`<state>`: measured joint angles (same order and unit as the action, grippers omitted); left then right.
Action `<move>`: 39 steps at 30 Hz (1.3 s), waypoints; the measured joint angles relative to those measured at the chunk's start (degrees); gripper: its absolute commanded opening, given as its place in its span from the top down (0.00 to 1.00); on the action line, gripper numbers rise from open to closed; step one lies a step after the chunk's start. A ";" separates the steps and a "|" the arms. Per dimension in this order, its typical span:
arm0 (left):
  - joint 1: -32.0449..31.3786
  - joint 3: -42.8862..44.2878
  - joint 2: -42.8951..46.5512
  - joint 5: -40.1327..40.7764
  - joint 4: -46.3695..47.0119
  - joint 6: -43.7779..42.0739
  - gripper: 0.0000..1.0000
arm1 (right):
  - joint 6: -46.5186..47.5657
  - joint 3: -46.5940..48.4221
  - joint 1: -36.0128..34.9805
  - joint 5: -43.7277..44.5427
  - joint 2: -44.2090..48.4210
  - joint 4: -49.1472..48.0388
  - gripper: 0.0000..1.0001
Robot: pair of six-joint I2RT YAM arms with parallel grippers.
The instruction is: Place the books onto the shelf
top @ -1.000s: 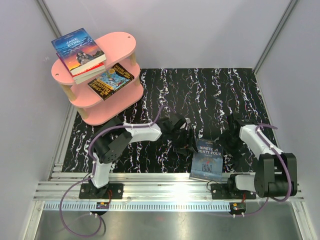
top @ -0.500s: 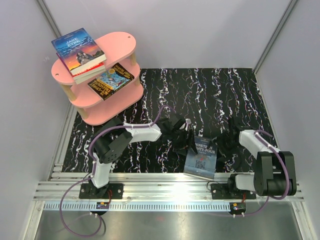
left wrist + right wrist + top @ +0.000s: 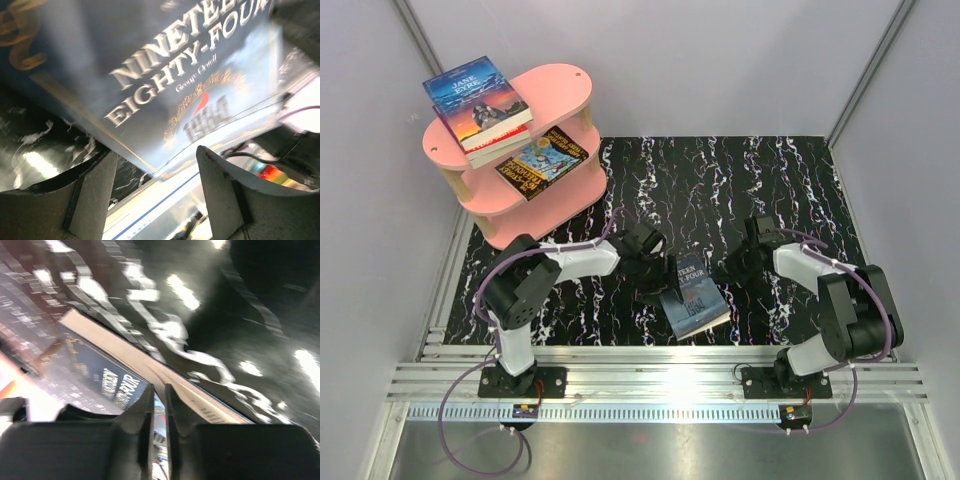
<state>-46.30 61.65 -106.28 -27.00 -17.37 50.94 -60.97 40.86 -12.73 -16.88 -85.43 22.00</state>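
The dark blue "Nineteen Eighty-Four" book (image 3: 698, 295) lies tilted on the black marbled mat between my arms. My left gripper (image 3: 660, 288) is at its left edge. In the left wrist view the cover (image 3: 165, 75) fills the top. Its lower corner reaches in between the tips of the open left gripper (image 3: 156, 157), and I cannot tell if it touches them. My right gripper (image 3: 728, 266) is just right of the book, shut on nothing (image 3: 159, 390), facing its page edge (image 3: 165, 375). The pink shelf (image 3: 555, 85) stands at the back left.
"Jane Eyre" (image 3: 475, 95) lies on the shelf's top board over a red-edged book (image 3: 495, 148). A blue-yellow book (image 3: 542, 160) lies on the middle board. Grey walls close in left, right and back. The metal rail (image 3: 650, 375) runs along the near edge.
The book moved from the mat's near edge up and left, turning and tilting, to the left gripper. The right gripper went from wide open to shut and swung toward the book.
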 measured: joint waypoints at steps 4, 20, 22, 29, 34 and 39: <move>-1.36 0.83 0.87 3.85 -4.31 -1.57 0.32 | -2.51 -2.01 -0.57 -2.82 -0.81 -8.04 1.00; -1.42 -2.49 2.95 4.22 -0.70 4.07 0.33 | -6.32 -8.55 -1.33 -15.69 8.81 -20.33 0.71; -1.42 -1.79 2.45 4.79 -0.26 4.22 0.33 | -5.51 -9.29 -2.67 -17.57 11.78 -19.41 0.58; -1.07 -1.25 2.16 6.29 2.95 4.63 0.33 | -1.33 -15.96 -4.52 -19.98 14.36 -14.36 0.46; -0.90 -1.40 2.23 6.75 3.96 5.22 0.33 | 3.52 -16.06 -4.57 -17.73 13.77 -7.13 0.46; -0.66 -2.25 3.89 7.87 3.74 5.22 0.33 | 6.95 -13.62 -4.66 -14.49 14.19 -0.28 0.47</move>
<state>-46.96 59.40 -102.39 -19.14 -13.63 56.16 -54.02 27.24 -17.39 -31.38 -71.24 21.71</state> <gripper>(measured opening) 0.670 0.534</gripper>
